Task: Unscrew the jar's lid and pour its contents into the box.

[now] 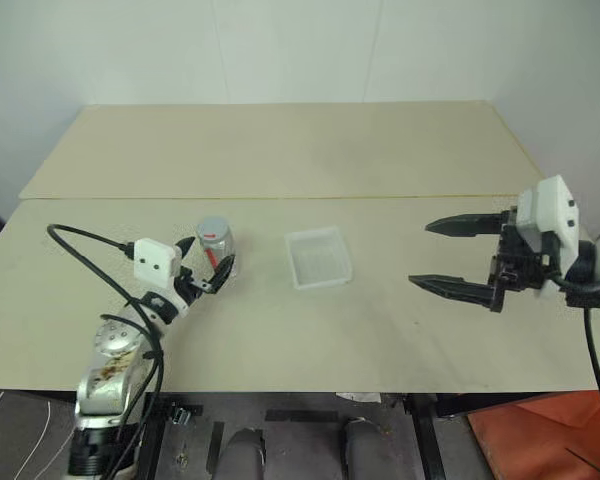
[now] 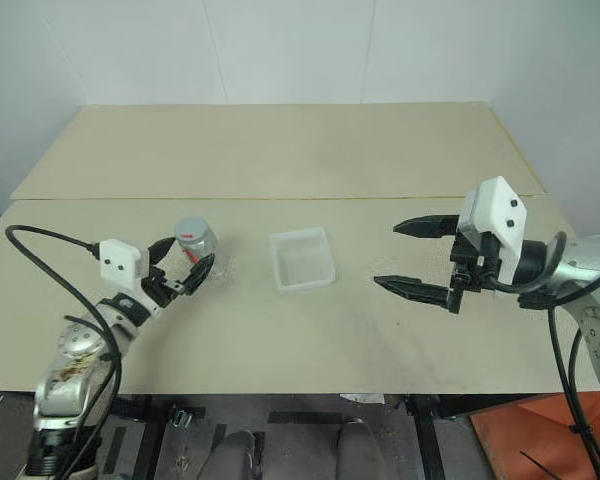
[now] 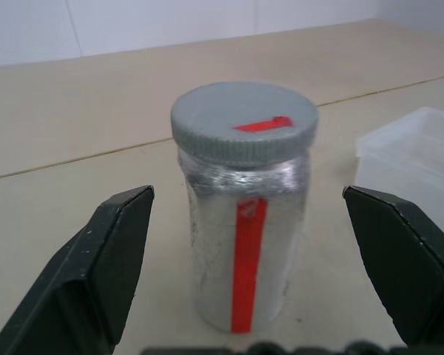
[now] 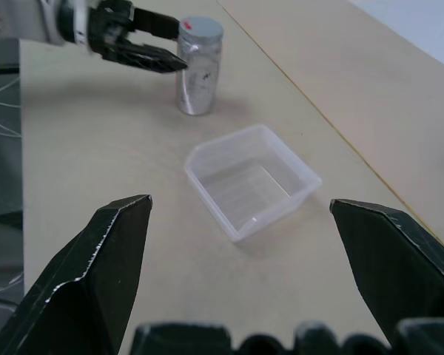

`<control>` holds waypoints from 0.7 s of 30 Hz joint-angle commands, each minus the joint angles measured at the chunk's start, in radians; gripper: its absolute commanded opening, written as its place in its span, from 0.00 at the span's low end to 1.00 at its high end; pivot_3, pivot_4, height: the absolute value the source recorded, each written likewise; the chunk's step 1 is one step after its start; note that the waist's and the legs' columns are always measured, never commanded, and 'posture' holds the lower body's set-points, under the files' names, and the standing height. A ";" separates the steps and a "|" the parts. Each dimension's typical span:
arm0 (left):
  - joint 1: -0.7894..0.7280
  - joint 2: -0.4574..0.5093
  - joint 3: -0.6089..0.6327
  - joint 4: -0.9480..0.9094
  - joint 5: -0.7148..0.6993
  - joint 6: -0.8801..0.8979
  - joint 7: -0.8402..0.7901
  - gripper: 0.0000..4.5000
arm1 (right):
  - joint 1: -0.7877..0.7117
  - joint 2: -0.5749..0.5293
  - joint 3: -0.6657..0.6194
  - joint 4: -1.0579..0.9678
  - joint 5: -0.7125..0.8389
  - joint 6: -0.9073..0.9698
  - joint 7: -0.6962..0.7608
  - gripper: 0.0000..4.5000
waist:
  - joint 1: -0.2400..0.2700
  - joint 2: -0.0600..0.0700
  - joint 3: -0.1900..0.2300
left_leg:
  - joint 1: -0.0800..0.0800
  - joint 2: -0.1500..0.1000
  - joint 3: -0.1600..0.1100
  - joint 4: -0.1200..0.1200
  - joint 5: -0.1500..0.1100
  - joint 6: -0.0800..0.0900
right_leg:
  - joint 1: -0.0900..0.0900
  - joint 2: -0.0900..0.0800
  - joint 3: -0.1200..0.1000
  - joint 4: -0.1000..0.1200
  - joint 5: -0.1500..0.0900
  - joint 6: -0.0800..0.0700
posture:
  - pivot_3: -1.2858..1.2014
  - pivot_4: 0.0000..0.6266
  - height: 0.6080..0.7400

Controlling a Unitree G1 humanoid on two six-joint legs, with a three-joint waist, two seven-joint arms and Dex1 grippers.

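Observation:
The jar [image 1: 217, 243] stands upright on the table left of centre, silvery with a red stripe [image 3: 247, 259] down its side. Its grey lid [image 3: 244, 122] with a small red mark sits on top. My left gripper [image 1: 204, 263] is open, its fingers [image 3: 96, 266] on either side of the jar with gaps left between. The contents are hidden inside the jar. The box [image 1: 318, 256], a shallow translucent tray, lies to the jar's right with nothing in it. My right gripper [image 1: 452, 256] hangs open above the table, well to the right of the box.
The pale table [image 1: 280, 330] has a seam [image 1: 280, 198] running across behind the jar and box. A white wall [image 1: 280, 50] rises behind the far edge. Black cable [image 1: 90, 245] loops from my left arm. An orange patch of floor [image 1: 540, 440] shows at the right.

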 commanded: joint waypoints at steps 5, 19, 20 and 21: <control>-0.067 -0.042 -0.038 0.084 0.045 -0.093 0.025 0.99 | -0.015 -0.028 -0.037 -0.016 0.019 -0.017 0.027 1.00 | 0.001 0.000 0.000 | 0.000 0.000 0.000 0.000 0.000 0.000 | 0.000 0.000 0.000 0.000 0.000 0.000 | 0.52 0.24 1.00; -0.144 -0.105 -0.062 0.209 0.096 -0.173 0.068 0.95 | 0.013 -0.031 -0.073 -0.033 0.031 -0.017 0.034 1.00 | 0.002 0.000 0.000 | 0.000 0.000 0.000 0.000 0.000 0.000 | 0.000 0.000 0.000 0.000 0.000 0.000 | 0.52 0.24 1.00; -0.147 -0.110 -0.064 0.211 0.096 -0.177 0.069 0.90 | 0.020 -0.030 -0.078 -0.032 0.029 -0.020 0.037 1.00 | 0.002 0.000 0.000 | 0.000 0.000 0.000 0.000 0.000 0.000 | 0.001 0.000 0.000 0.000 0.000 0.000 | 0.52 0.24 1.00; -0.149 -0.113 -0.066 0.212 0.100 -0.181 0.072 0.86 | 0.026 -0.029 -0.082 -0.032 0.028 -0.023 0.039 1.00 | 0.003 0.000 0.000 | 0.000 0.000 0.000 0.000 0.000 0.000 | 0.001 0.000 0.000 0.000 0.000 0.000 | 0.52 0.24 1.00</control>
